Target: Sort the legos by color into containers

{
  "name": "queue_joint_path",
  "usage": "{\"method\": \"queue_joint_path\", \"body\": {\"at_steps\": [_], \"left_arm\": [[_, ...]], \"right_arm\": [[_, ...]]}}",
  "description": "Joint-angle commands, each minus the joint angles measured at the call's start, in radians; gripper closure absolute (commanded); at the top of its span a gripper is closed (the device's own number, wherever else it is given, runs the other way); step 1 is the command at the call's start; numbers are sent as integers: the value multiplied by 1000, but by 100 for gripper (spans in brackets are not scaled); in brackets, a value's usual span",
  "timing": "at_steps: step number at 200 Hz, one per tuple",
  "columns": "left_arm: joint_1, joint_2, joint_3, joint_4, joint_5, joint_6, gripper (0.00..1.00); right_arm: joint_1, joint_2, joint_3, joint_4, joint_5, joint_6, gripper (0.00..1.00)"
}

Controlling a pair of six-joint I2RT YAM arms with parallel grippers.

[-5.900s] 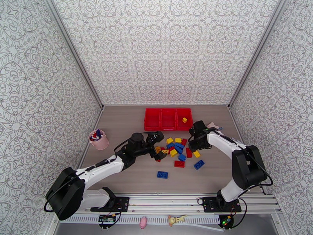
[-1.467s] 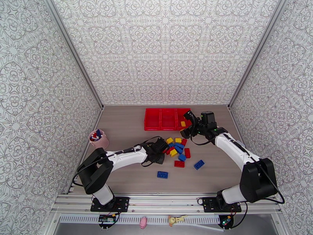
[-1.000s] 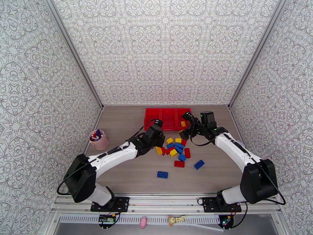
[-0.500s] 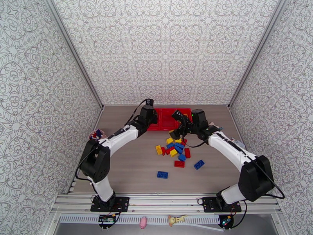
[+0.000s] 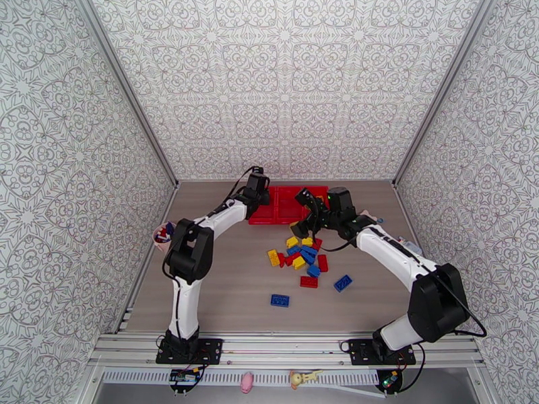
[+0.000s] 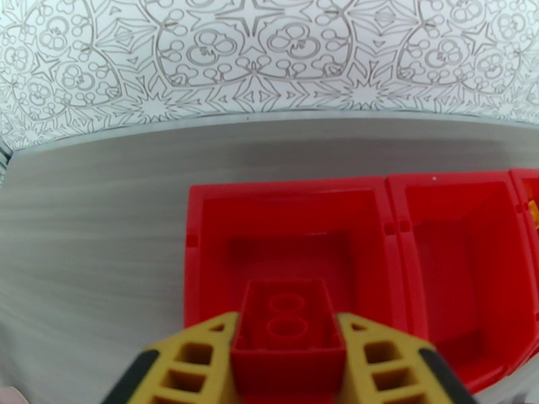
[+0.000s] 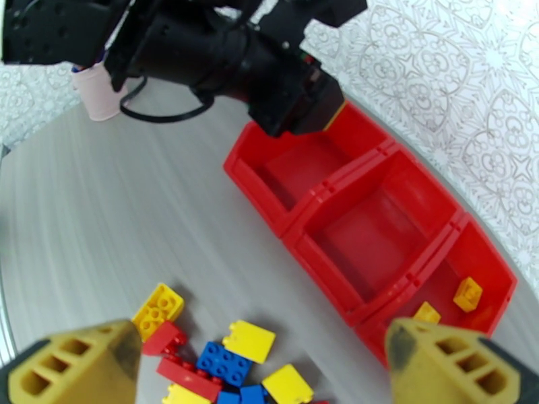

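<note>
Three joined red containers [image 5: 286, 220] stand at the back of the table. My left gripper [image 5: 259, 196] hangs over the left bin [image 6: 283, 191], shut on a red lego [image 6: 288, 323] with its hollow underside up. My right gripper [image 5: 304, 214] is wide open above the far edge of the lego pile [image 5: 304, 254], with nothing between its fingers. In the right wrist view my right gripper [image 7: 263, 361] looks down on yellow, red and blue legos [image 7: 222, 361]. Two yellow legos [image 7: 467, 293] lie in the right bin [image 7: 471, 250]. The middle bin [image 7: 364, 237] shows no brick.
A pink cup [image 5: 166, 240] stands by the left wall. Loose from the pile lie a blue brick [image 5: 279, 300], a red one [image 5: 308, 281] and another blue one [image 5: 343, 283]. Patterned walls close in the table on three sides.
My left arm has swung from the pile up to the left bin with the red lego. My right gripper has moved left from the right bin to above the pile, staying open.
</note>
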Motion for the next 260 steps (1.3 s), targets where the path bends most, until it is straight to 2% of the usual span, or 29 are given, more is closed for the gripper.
{"method": "queue_joint_path", "body": {"at_steps": [1, 25, 64, 108, 136, 157, 186, 220, 260], "left_arm": [[15, 30, 56, -30, 24, -1, 65], [15, 23, 47, -18, 30, 6, 57], [2, -79, -69, 70, 27, 62, 36], [-47, -285, -350, 248, 42, 125, 15], [-84, -467, -601, 434, 223, 169, 8], [-120, -596, -739, 489, 293, 208, 4], [-167, -748, -846, 422, 467, 299, 1], [-218, -866, -912, 283, 689, 439, 0], [-254, -942, -1019, 246, 758, 553, 0]], "right_arm": [[7, -39, -19, -22, 49, -8, 0], [7, -53, -36, -20, 99, -7, 1], [6, -69, -49, -40, 145, -30, 1], [4, -75, -35, -155, 218, -85, 0], [4, -89, -42, -232, 255, -126, 1], [4, -90, -41, -282, 299, -139, 2], [4, -96, -46, -332, 320, -98, 6], [17, -106, -56, -380, 329, 49, 16], [49, -87, -43, -465, 315, 144, 16]]}}
